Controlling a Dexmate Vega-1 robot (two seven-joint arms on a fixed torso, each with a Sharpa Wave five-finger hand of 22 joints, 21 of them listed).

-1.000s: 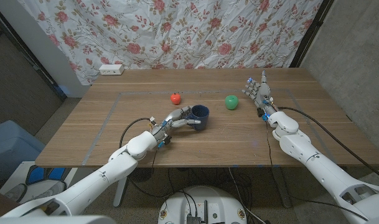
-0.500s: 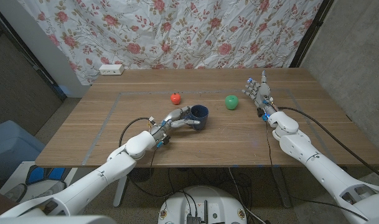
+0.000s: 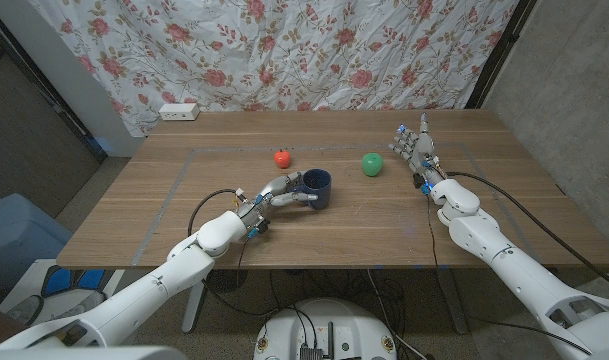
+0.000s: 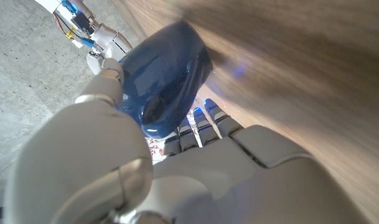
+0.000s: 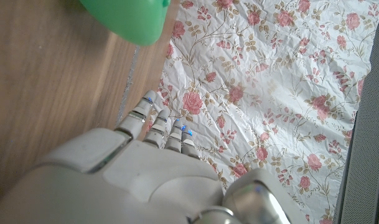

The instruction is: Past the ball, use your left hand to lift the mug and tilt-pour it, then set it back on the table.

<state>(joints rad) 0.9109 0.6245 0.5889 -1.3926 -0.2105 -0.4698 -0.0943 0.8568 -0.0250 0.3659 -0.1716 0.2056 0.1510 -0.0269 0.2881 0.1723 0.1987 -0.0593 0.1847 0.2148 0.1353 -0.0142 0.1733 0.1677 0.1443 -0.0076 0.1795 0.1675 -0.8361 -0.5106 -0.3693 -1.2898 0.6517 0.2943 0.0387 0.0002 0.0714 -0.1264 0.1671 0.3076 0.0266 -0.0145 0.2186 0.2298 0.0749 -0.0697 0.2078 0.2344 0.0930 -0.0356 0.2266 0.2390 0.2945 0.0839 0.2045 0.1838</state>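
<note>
Our left hand (image 3: 281,192) reaches forward, fingers (image 4: 105,71) curled in a grip; our right hand (image 3: 415,145) stands with fingers (image 3: 421,128) straight and apart.

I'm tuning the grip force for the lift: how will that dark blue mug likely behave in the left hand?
The mug looks rigid and glazed, so it should not flex but may be slippery: its surface shows a shine in the left wrist view. The left hand grips it from one side, so it could swing when lifted. Its weight and contents cannot be told.
</note>
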